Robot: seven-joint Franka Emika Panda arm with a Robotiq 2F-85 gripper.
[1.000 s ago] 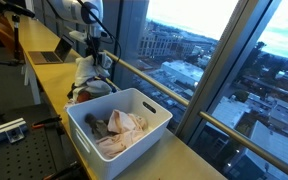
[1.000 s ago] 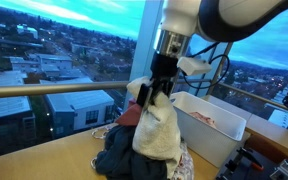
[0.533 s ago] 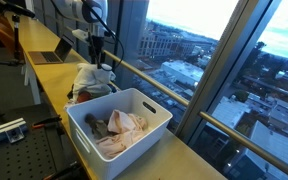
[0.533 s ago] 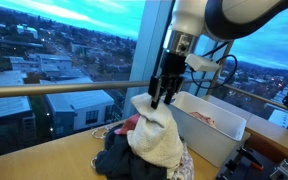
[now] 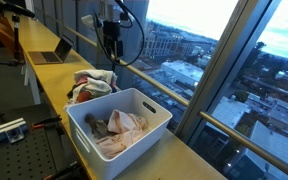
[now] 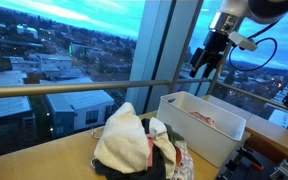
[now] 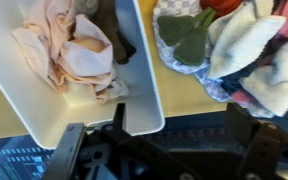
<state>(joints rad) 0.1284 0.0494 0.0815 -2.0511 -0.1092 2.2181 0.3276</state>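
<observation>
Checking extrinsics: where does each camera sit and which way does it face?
Exterior view: high at one end, looks along the counter over bin to pile; arm and end effector show.
Exterior view: low beside the pile, looks across it to the bin; end effector shows, raised.
Wrist view: looks straight down on bin and pile; open end effector along the bottom edge.
All three share bin and pile.

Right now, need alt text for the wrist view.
A white plastic bin on a tan countertop, seen from above, holds a crumpled pink garment and a dark cloth. Beside it lies a pile of clothes with cream, green and red pieces. The end effector, dark and blurred at the bottom edge, is open and empty.
</observation>
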